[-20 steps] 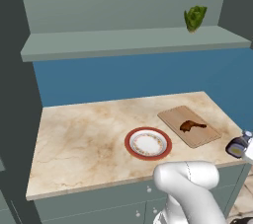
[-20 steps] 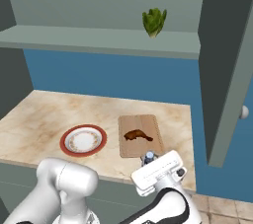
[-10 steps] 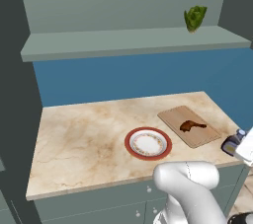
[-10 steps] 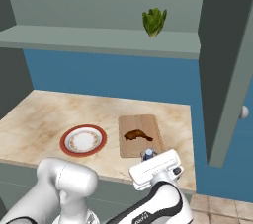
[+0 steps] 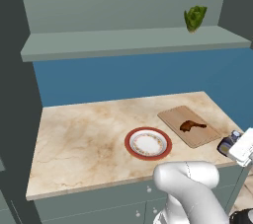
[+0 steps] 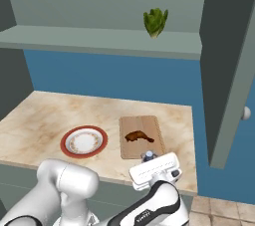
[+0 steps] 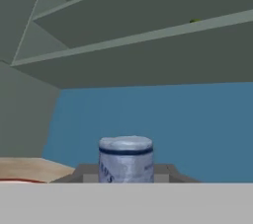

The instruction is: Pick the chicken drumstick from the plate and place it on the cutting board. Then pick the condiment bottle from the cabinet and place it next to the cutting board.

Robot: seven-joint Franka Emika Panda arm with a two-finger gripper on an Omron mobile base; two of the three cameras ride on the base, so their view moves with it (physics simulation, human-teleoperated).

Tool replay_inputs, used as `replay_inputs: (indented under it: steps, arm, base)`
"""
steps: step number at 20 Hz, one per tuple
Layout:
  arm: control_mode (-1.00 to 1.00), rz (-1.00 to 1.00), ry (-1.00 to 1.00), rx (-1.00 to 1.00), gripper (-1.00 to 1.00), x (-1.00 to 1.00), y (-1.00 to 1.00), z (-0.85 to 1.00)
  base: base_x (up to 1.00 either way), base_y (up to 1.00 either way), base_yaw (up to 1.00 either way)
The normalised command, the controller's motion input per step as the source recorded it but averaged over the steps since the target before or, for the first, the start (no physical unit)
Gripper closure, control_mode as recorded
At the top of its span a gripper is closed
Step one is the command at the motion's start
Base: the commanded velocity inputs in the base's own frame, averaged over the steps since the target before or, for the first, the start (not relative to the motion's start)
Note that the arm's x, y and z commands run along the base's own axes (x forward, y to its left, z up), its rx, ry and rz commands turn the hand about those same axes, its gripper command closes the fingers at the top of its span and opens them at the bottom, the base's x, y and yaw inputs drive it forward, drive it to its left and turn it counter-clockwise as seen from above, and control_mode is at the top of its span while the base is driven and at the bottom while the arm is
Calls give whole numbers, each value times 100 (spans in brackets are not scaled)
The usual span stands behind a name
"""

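Observation:
My gripper point(image 5: 230, 146) is shut on the condiment bottle point(image 5: 227, 145), a dark bottle with a pale cap, at the counter's front right corner just right of the cutting board point(image 5: 173, 117). The chicken drumstick point(image 5: 191, 126) lies on the board. Left of the board sits the plate point(image 5: 128, 144) with nothing on it. In the right base view the bottle's cap point(image 6: 148, 156) peeks above my white hand, in front of the board point(image 6: 142, 123) and drumstick point(image 6: 137, 136). The hand view has the cap point(image 7: 126, 158) between my fingers point(image 7: 85, 171). The cabinet shelf point(image 5: 123, 43) runs above.
A green leafy vegetable point(image 5: 195, 18) stands on the shelf at the right. An open cabinet door point(image 6: 229, 70) hangs right of the counter. The marble counter point(image 5: 84, 139) stretches left of the plate, with a blue wall behind it.
My hand with the bottle has shifted slightly left, toward the board's front right corner. The drumstick, board and plate have stayed put.

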Motion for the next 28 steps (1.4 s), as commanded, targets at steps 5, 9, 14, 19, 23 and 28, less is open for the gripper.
replay_inputs:
  steps: [5,9,14,19,23,28]
  arm:
    - [-100,-3,0,0,100,19,0,-22]
    - [-100,-4,0,0,100,18,0,-21]
    - [-100,-4,0,0,100,16,0,-20]
    - [-100,-3,0,0,100,3,-7,-18]
    - [-100,-2,0,0,100,0,-12,-14]
    - [-100,-1,0,0,100,0,-10,-15]
  base:
    - [0,0,0]
    - [0,0,0]
    - [0,0,0]
    - [0,0,0]
    - [0,0,0]
    - [0,0,0]
